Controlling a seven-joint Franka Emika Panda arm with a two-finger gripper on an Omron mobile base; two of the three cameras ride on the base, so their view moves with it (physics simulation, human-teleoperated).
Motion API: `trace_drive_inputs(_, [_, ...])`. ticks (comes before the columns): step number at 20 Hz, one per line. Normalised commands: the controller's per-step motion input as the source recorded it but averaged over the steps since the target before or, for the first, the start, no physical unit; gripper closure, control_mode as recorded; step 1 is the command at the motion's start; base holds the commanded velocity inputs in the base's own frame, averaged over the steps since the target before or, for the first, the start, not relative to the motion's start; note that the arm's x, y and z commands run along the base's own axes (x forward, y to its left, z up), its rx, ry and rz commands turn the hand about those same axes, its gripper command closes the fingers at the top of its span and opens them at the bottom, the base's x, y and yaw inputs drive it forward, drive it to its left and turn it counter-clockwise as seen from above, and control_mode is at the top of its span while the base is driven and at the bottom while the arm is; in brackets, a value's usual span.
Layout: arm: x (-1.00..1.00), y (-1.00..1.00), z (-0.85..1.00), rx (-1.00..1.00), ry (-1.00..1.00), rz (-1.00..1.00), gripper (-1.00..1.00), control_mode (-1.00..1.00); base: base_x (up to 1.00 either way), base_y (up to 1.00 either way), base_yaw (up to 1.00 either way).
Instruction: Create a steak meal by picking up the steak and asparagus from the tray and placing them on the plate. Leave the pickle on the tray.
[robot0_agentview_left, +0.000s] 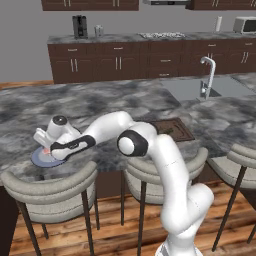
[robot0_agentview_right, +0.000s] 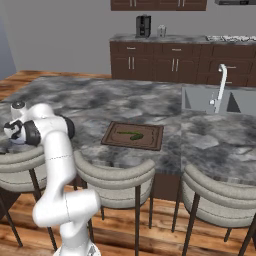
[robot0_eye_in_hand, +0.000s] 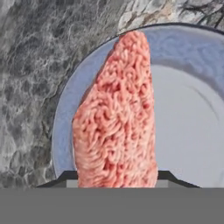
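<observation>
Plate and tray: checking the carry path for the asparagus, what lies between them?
Bare marble counter between plate and tray; the robot's arm crosses above it in the left base view.

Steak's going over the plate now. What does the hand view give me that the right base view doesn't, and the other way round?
Hand view: the steak close up, standing between the jaws above the plate, apparently held.

Right base view: the tray on the island, with the asparagus and the pickle lying on it, plus the sink and the stools.

Both: the grey marble counter.
</observation>
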Motion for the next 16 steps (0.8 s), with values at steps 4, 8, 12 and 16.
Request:
trace_drive_inputs(4, [0.43, 0.06, -0.14, 0.00, 0.00, 0.00, -1.00, -1.00, 0.00, 0.00, 0.00])
trace_drive_inputs(8, [0.04, -0.06, 0.00, 0.00, 0.00, 0.00, -1.00, -1.00, 0.00, 0.00, 0.00])
trace_drive_inputs(12, [0.00, 0.00, -0.02, 0.00, 0.00, 0.00, -1.00, -1.00, 0.00, 0.00, 0.00])
trace_drive_inputs(16, [-0.22, -0.31, 0.02, 0.00, 0.00, 0.00, -1.00, -1.00, 0.00, 0.00, 0.00])
